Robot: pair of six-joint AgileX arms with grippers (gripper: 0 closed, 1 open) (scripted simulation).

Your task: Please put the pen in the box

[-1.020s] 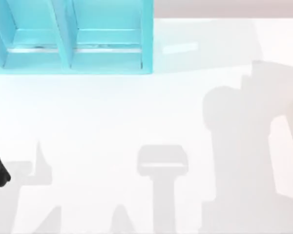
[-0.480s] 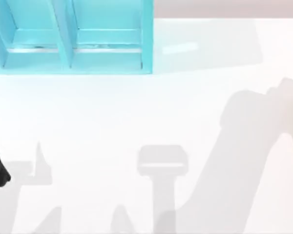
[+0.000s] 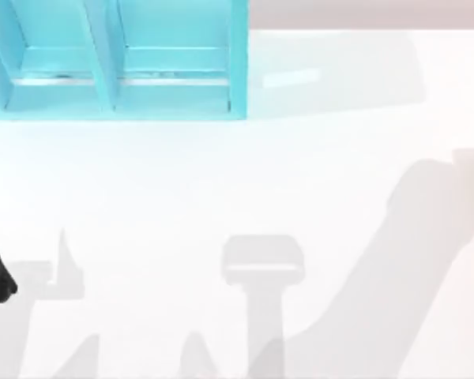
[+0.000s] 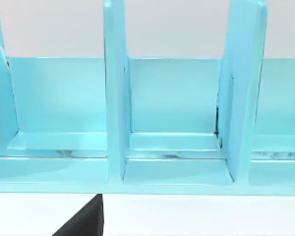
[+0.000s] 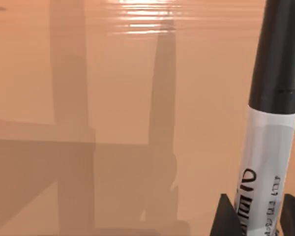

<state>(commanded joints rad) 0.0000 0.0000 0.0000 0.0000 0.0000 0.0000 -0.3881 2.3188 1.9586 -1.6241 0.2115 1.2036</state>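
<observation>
A: Holding the pen (image 5: 273, 123)? Right gripper (image 5: 258, 216) status?
B: Its dark fingertips (image 5: 226, 216) are clamped on the label band, pen over a tan surface.
A: Box?
B: Turquoise box (image 3: 237, 59) at the table's (image 3: 221, 181) far left. Left gripper (image 4: 83, 223) faces its compartments; finger state unclear.

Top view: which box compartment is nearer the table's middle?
The right compartment, against the box's right end wall; the other lies further left.
</observation>
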